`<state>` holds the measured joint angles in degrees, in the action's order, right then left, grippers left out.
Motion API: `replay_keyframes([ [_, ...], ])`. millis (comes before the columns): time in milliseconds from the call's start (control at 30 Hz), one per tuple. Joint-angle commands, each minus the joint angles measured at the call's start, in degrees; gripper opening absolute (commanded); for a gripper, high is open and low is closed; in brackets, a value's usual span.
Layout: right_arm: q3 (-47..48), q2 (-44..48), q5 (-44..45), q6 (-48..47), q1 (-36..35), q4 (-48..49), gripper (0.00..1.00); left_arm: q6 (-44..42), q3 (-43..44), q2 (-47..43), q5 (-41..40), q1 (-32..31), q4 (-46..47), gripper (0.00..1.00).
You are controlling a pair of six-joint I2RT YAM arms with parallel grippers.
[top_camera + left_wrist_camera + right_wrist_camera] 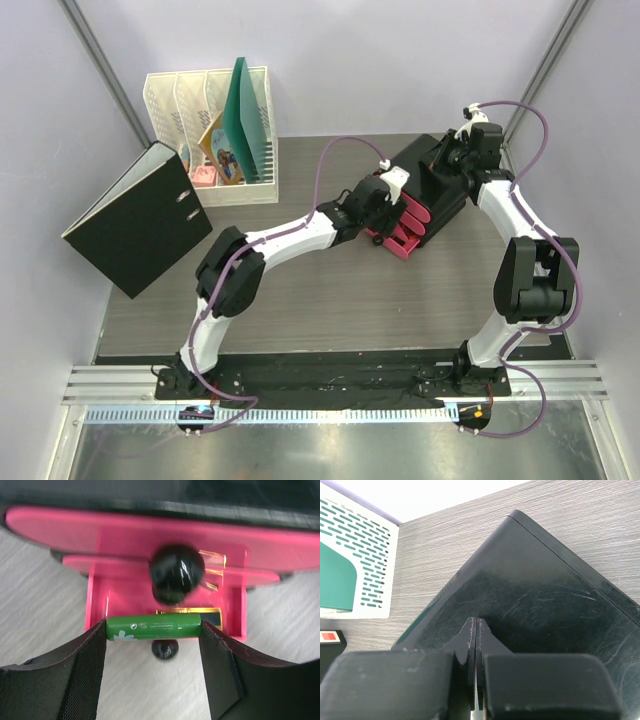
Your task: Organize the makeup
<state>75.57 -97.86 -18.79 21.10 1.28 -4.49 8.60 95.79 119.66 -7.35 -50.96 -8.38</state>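
- Pale lilac walls enclose a grey wood-grain table (330, 310) seen from above.
- At the upper left of the overhead view stands a white slotted file rack (165, 100) with a green folder (245, 120) upright in it.
- A black binder (135, 225) sits tilted at the left edge of the table, just below the rack.
- Right of centre, toward the top, is a black box (440, 185) with pink drawers (405, 235) pulled out in steps at its lower left side.
- The left gripper (153, 629) reaches to those drawers and clamps a small green tube (155, 626) by its two ends. The tube lies level between the black fingers (87, 655).
- In the left wrist view the tube sits over the front edge of the lowest open drawer (100, 600).
- A gold-and-black case (212, 614) lies inside that drawer, just behind the tube.
- A round black knob (177, 572) shows on the drawer front above, and a smaller one (165, 650) just below the tube.
- The right gripper (476, 640) is over the scratched lid of the box, its two fingers pressed flat together with nothing between them.
- Whether its tips touch the lid cannot be told.
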Motion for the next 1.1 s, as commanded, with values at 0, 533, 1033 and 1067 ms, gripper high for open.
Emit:
replay_keyframes([
  [0,-5.79,-6.02,2.88,-3.35,-0.75,-20.91,0.01,-0.51,5.45,4.17,-1.26,0.60,1.71,0.11],
  [533,-5.70,-6.37,2.79,-3.35,-0.75,-21.00,0.01,-0.78,5.72,3.48,-1.78,1.13,3.37,1.00],
  [1033,-6.05,-7.08,2.35,-3.00,-1.10,-20.47,0.01,0.89,-10.97,-5.75,-1.17,1.21,5.92,0.00],
  [1067,-5.96,-7.08,2.44,-3.08,-1.10,-20.47,0.01,1.24,-11.32,-5.49,-0.91,1.30,5.92,0.00],
])
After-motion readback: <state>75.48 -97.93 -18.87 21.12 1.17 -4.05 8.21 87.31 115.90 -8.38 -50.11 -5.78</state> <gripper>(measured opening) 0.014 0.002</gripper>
